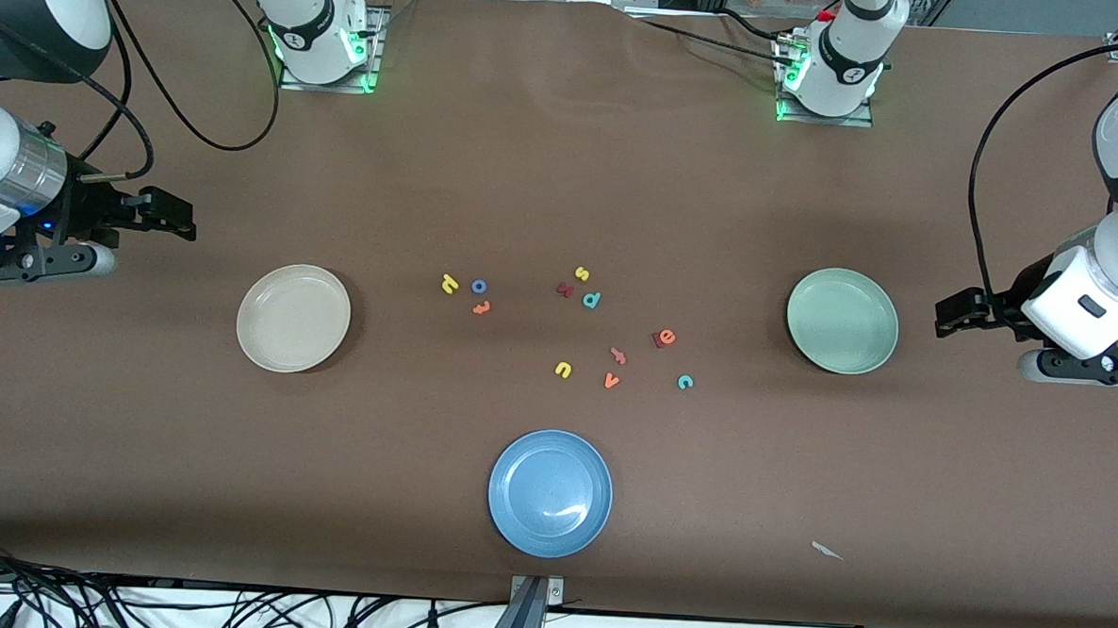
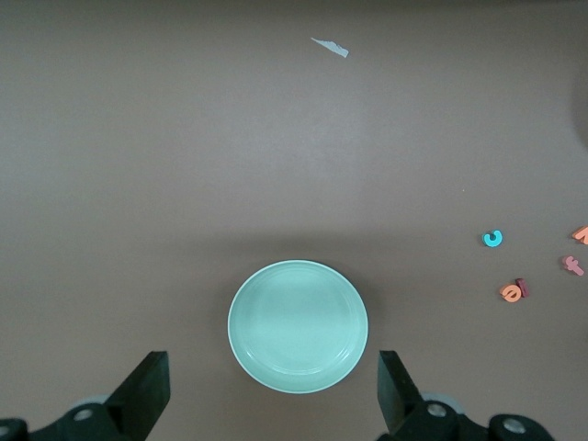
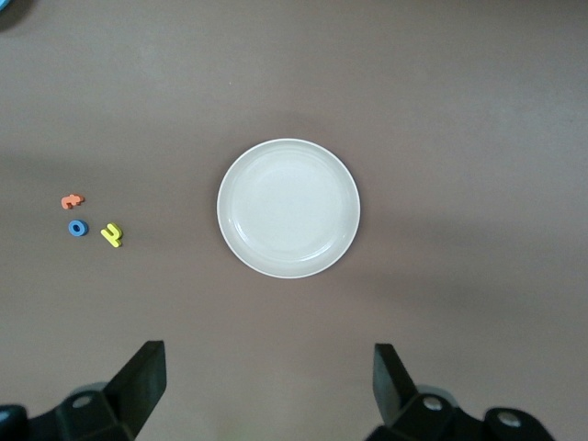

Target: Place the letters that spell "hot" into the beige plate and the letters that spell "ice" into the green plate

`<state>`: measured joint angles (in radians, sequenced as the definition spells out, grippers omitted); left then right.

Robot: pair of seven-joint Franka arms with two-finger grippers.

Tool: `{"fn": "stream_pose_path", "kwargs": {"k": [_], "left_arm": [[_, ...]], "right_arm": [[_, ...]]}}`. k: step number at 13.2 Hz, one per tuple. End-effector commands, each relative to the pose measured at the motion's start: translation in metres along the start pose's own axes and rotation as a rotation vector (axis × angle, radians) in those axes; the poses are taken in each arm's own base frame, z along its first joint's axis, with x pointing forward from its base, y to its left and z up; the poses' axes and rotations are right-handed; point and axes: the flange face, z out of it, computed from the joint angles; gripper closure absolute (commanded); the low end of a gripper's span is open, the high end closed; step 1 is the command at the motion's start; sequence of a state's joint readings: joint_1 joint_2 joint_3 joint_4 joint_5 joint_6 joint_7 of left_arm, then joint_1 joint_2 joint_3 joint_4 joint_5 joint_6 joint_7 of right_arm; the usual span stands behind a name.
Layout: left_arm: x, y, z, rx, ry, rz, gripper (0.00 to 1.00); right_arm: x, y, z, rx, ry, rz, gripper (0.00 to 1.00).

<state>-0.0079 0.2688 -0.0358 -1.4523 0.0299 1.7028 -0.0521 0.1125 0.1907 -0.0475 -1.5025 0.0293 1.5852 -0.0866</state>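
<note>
Black jaws are spread wide, nothing held: left gripper (image 2: pixel 271 390) near green plate (image 2: pixel 297 326), right gripper (image 3: pixel 268 386) near beige plate (image 3: pixel 288 208).

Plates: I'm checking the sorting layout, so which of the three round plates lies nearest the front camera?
The blue round plate. It lies lowest in the front view, while the beige plate and green plate sit farther back.

No printed label or brand can be read. The only readable signs are the foam letters themselves on the surface: yellow h (image 1: pixel 448 284), blue o (image 1: pixel 479 286), orange e (image 1: pixel 667 336), teal c (image 1: pixel 685 382).
</note>
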Motion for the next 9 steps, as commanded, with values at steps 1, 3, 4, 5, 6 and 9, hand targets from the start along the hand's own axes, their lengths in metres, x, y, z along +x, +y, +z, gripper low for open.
{"fn": "stream_pose_path", "kwargs": {"k": [1,3,4,5,6,9], "left_arm": [[-0.009,-0.002,-0.004,-0.006,-0.002,0.019,0.0],[-0.008,0.0,0.0,-0.008,-0.01,0.017,0.0],[-0.007,0.005,0.005,-0.007,-0.019,0.017,0.0],[-0.005,0.012,0.013,-0.007,-0.034,0.023,0.0],[-0.006,0.014,0.015,-0.007,-0.038,0.019,0.0],[-0.005,0.013,0.014,-0.007,-0.035,0.016,0.0]], "right_arm": [[-0.002,-0.003,-0.002,0.012,-0.003,0.009,0.0],[-0.002,-0.003,-0.002,0.012,-0.003,0.009,0.0],[-0.002,-0.002,-0.002,0.012,-0.003,0.01,0.0],[-0.002,-0.002,-0.002,0.012,-0.003,0.012,0.0],[-0.002,-0.003,-0.002,0.014,-0.003,0.01,0.0],[-0.002,-0.002,-0.002,0.014,-0.003,0.012,0.0]]}}
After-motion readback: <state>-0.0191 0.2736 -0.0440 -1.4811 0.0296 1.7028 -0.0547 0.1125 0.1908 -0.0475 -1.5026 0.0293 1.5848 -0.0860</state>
